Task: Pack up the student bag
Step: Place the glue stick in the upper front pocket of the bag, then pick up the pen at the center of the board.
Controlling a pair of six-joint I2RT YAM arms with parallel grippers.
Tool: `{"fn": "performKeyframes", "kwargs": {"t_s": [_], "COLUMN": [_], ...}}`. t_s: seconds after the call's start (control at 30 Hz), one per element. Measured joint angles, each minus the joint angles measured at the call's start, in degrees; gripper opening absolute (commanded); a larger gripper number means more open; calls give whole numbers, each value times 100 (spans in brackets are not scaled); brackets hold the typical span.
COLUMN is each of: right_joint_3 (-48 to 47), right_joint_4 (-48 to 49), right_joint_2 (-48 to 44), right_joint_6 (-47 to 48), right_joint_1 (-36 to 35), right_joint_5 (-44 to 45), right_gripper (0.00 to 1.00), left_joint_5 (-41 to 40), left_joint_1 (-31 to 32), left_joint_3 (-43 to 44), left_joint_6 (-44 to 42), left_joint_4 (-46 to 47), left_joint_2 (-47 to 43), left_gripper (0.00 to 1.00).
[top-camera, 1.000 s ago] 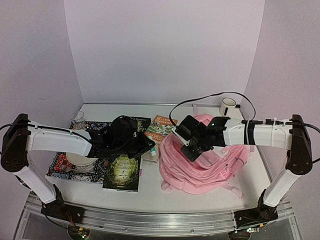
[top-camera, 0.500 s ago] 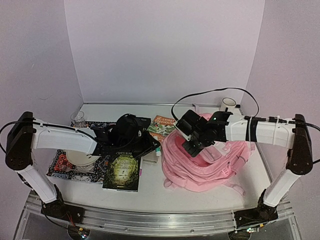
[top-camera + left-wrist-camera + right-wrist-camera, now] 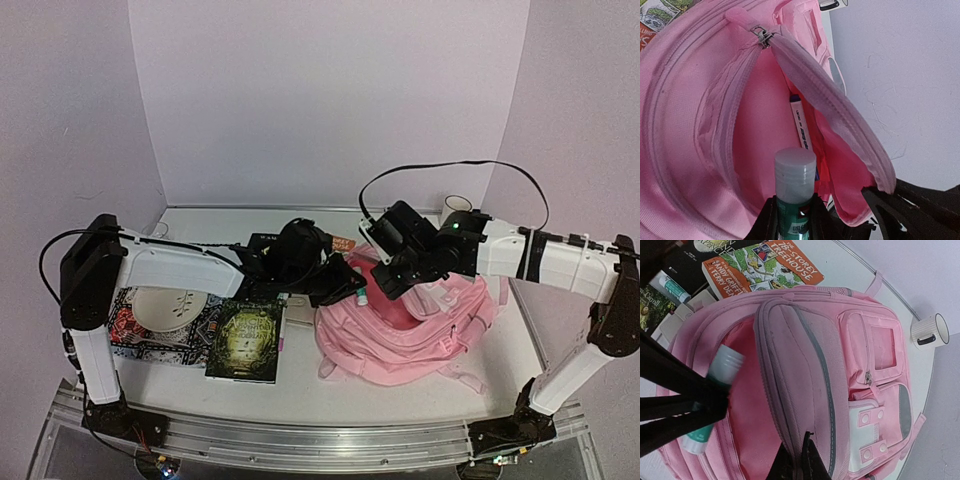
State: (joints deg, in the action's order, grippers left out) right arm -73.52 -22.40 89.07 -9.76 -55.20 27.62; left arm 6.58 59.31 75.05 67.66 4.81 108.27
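- The student bag lies on the right half of the desk, in front of the right arm. Its front pockets and white patch face up.
- Its main compartment is unzipped and gapes toward the left arm, showing a pink lining.
- The right gripper has its jaws closed tight on the rim of the raised front flap. It holds that edge up and away from the bag's back panel. The contact sits at the frame edge in the right wrist view, so how much fabric is pinched is hard to tell.
- The left gripper is clamped on the green body of a glue stick, jaws narrowly apart around it. The white cap points into the opening.
- The glue stick is at the mouth of the compartment, between the flap and the back panel.
- A pen already lies inside, against the lining under the flap.
- A green-covered book lies flat on the desk left of the bag, near it.
- An orange-edged treehouse book lies just beyond the bag's top end.
- A white mug stands by the far right corner, apart from the bag.
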Motion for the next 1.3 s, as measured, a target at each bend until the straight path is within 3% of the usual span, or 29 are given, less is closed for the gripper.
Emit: {"fn": "performKeyframes", "kwargs": {"t_s": [0.4, 0.53, 0.97, 1.3], "right_joint_3": [5, 14, 140, 396], "right_joint_4": [138, 157, 293, 460], "right_joint_2": [-49, -51, -105, -250], "right_joint_6": [-107, -119, -125, -147], "right_joint_1": [4, 4, 4, 4], "right_joint_5": [-124, -123, 28, 81], "right_gripper": [0, 0, 0, 0], "left_joint_5": [-39, -82, -296, -1401], "left_joint_1": [3, 11, 96, 111], "left_joint_3": [493, 517, 77, -758], "left_joint_6": [570, 593, 294, -447], "left_joint_4": [152, 203, 216, -1208], "left_joint_2": [562, 560, 90, -1104], "left_gripper": [36, 42, 45, 55]}}
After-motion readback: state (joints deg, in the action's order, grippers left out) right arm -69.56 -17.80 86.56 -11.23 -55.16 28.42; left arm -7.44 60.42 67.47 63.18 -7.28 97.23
